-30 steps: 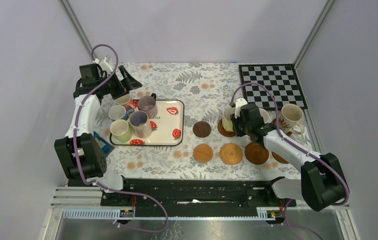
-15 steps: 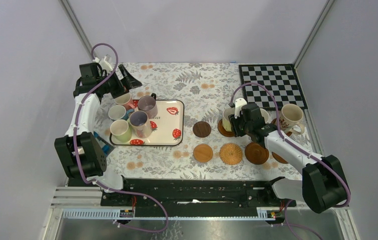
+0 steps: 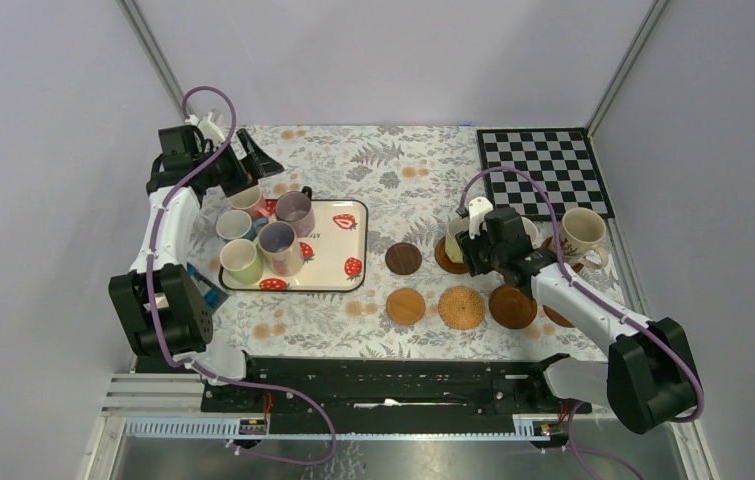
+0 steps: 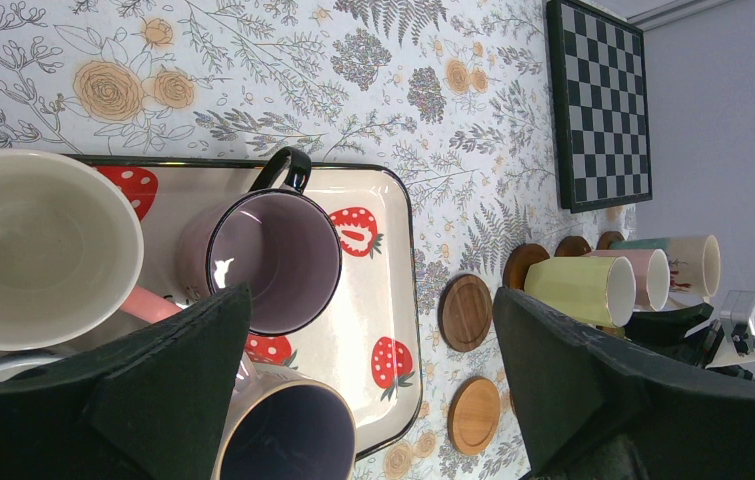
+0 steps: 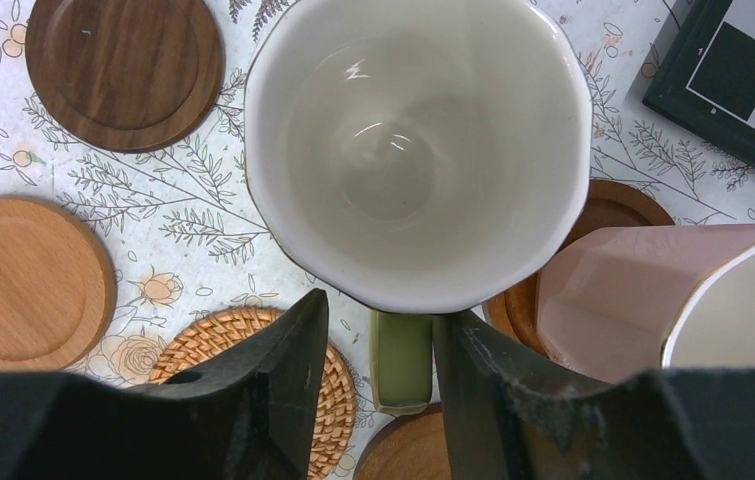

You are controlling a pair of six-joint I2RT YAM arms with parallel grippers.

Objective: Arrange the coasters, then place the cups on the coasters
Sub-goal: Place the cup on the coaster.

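Coaster under the cream mug seems mostly hidden by right hand.

The overhead view looks down from above and behind the arm bases, far enough back to take in the whole floral table. The left wrist view looks out over the strawberry tray. It is rolled sideways and faces across the table toward the checkerboard mat. The right wrist view looks straight down, very near, into a green-handled mug. Both wrist views share the dark wood coaster and the light wood coaster.
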